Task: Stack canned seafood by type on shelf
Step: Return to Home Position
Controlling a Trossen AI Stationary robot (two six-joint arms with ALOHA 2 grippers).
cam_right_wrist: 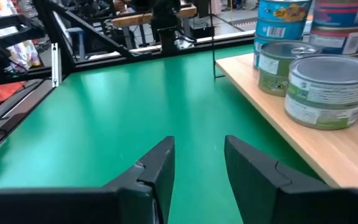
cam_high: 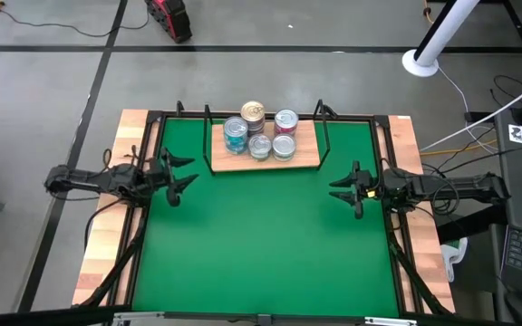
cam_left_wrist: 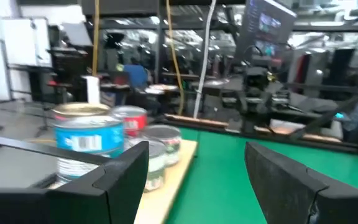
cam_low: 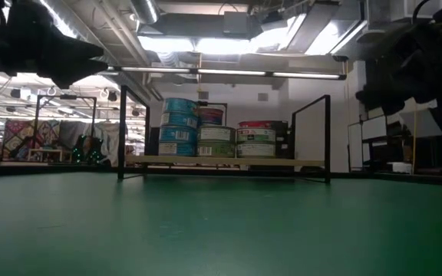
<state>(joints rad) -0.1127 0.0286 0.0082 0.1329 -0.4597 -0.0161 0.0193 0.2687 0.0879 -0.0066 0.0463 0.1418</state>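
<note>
left tool (cam_high: 184,174) hovering open, empty | right tool (cam_high: 341,189) hovering open, empty | cans (cam_high: 259,134) sitting stacked on shelf (cam_high: 308,159)

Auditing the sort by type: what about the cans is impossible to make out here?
High view: the cans, seen from above, show mostly lids; labels unreadable.
Low view: rear cans hide behind front stacks; print too small.
Right wrist view: far stacks cut off by top edge.

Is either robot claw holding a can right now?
No, the left gripper and right gripper both hang open and empty over the green mat.
</note>
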